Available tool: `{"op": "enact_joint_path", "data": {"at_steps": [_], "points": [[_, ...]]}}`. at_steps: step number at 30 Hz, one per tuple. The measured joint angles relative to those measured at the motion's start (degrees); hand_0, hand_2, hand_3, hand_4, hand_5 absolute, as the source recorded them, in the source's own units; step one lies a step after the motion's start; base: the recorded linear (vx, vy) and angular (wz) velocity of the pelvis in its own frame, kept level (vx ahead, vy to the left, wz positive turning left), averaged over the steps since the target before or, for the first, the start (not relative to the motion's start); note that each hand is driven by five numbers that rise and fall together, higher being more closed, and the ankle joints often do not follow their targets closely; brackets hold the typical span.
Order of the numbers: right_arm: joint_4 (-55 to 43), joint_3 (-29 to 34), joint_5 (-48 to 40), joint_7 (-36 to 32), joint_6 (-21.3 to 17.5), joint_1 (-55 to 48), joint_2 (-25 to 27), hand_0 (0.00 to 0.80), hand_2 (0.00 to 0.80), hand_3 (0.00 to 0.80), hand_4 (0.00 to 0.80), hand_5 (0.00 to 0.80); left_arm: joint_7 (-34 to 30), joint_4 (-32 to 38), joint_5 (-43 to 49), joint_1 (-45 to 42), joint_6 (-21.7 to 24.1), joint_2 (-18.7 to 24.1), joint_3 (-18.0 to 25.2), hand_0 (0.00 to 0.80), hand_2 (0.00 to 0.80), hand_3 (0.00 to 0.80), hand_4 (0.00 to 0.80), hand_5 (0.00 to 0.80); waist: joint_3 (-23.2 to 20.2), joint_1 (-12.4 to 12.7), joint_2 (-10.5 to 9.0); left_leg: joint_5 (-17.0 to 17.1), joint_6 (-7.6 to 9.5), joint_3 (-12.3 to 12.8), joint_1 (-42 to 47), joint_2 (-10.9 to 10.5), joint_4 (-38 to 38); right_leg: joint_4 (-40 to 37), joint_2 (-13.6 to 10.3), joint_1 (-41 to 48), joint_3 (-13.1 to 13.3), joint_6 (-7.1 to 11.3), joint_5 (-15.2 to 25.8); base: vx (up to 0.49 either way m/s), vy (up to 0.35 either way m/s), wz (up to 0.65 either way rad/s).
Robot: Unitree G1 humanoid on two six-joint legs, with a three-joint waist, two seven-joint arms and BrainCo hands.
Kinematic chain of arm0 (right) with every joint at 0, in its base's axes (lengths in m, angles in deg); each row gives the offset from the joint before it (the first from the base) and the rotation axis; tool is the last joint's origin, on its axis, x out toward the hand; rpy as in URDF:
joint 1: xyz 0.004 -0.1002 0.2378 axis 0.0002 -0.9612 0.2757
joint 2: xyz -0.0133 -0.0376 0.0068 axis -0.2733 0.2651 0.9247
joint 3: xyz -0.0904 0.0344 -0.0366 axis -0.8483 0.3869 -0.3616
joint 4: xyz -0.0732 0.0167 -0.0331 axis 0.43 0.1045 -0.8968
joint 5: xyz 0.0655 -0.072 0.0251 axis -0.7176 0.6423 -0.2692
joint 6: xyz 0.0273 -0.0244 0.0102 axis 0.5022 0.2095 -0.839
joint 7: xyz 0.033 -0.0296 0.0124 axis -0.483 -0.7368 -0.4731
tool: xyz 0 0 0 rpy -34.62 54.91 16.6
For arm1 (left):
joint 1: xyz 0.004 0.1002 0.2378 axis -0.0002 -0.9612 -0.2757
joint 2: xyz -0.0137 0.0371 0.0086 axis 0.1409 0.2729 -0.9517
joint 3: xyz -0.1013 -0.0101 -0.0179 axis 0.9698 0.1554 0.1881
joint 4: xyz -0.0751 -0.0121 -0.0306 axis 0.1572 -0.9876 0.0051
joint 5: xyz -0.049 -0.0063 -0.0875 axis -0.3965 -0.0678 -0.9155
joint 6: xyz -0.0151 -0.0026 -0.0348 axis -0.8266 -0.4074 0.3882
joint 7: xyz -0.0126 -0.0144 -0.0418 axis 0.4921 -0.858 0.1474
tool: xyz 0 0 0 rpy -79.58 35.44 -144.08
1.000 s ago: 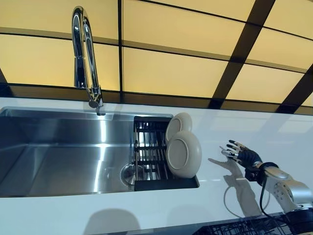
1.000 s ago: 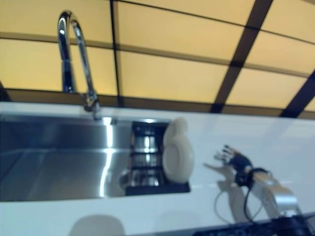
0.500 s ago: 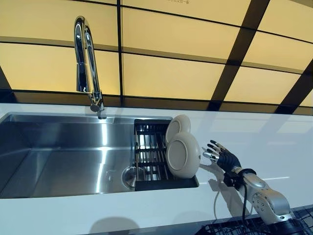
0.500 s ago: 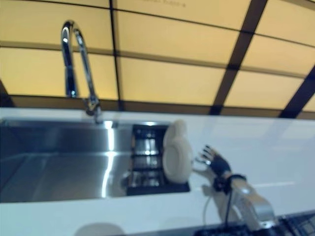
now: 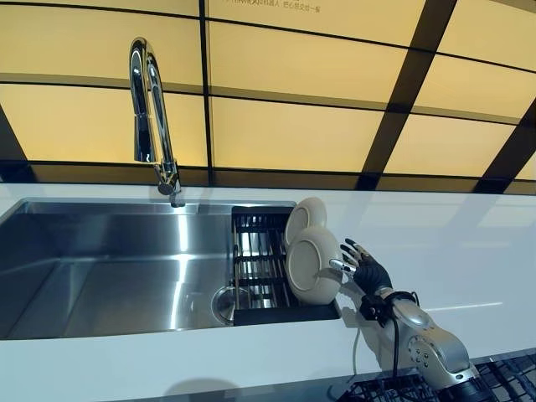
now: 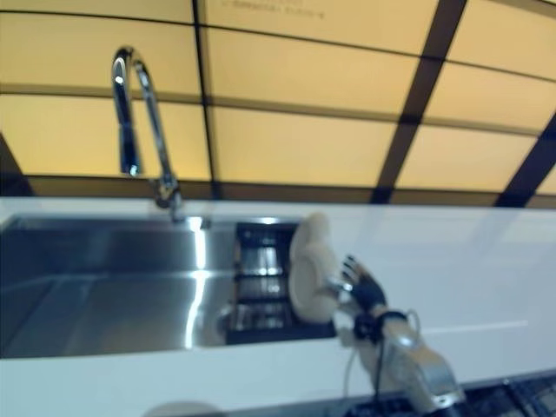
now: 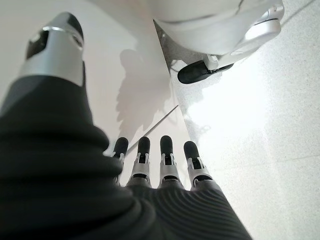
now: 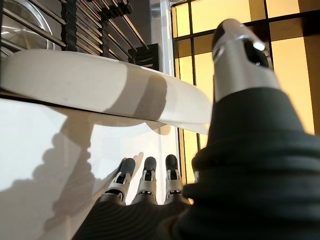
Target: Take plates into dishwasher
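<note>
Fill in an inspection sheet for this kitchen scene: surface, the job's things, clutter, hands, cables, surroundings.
Surface: white counter with a steel sink.
Job's things: two plates on edge in a black rack at the sink's right end.
Clutter: nothing seen.
Hands: right hand open, fingers beside the front plate's rim; left hand open, seen only in its wrist view.
Cables: a dark one looping from the right wrist beside the arm.
Surroundings: tap, yellow panelled wall, wire basket at lower right.

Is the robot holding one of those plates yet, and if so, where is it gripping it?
Nothing is held. The right robot hand is open beside the front plate; the left robot hand is open too.
</note>
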Motion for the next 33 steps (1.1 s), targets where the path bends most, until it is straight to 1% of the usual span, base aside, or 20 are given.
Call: {"op": "enact_joint_path", "data": {"at_steps": [4,12,24,33], "points": [[0.1,-1.4,0.0,1.5,-0.7,0.4,-0.7,0.000,0.000,0.000,0.000,0.000,0.2,0.0,0.0,0.1,-0.1,-0.3,-0.7,0.000,0.000,0.000,0.000,0.000,0.0,0.0,0.00,0.0,0.01,0.0,0.2,0.0,0.0,0.0,0.0,0.1,0.1,0.01,0.0,0.000,0.000,0.00],[0.5,-3.3,0.0,4.9,-0.9,1.7,-2.5,0.000,0.000,0.000,0.000,0.000,0.3,0.0,0.0,0.3,-0.6,-0.7,-0.8,0.000,0.000,0.000,0.000,0.000,0.0,0.0,0.02,0.0,0.05,-0.1,0.5,-0.1,0.0,1.0,-0.2,0.0,0.0,0.32,-0.4,0.000,0.000,0.00],[1.3,-4.8,0.1,6.6,-0.8,3.0,-3.7,0.000,0.000,0.000,0.000,0.000,0.3,0.0,0.0,0.8,-1.3,-1.0,-0.9,0.000,0.000,0.000,0.000,0.000,0.0,0.1,0.02,0.2,0.25,-0.2,0.6,-0.2,0.0,1.4,-0.4,-0.1,0.0,0.34,-0.5,0.010,0.004,0.00],[2.3,-6.2,0.6,8.2,-0.8,3.9,-4.7,0.000,0.000,0.000,0.000,0.000,0.4,0.1,0.0,1.1,-1.8,-1.3,-2.0,0.000,0.000,0.000,0.000,0.000,0.0,0.1,0.02,0.2,0.37,-0.2,0.7,-0.4,0.0,1.8,-0.6,-0.2,0.0,0.50,-0.6,0.000,0.000,0.00]]}}
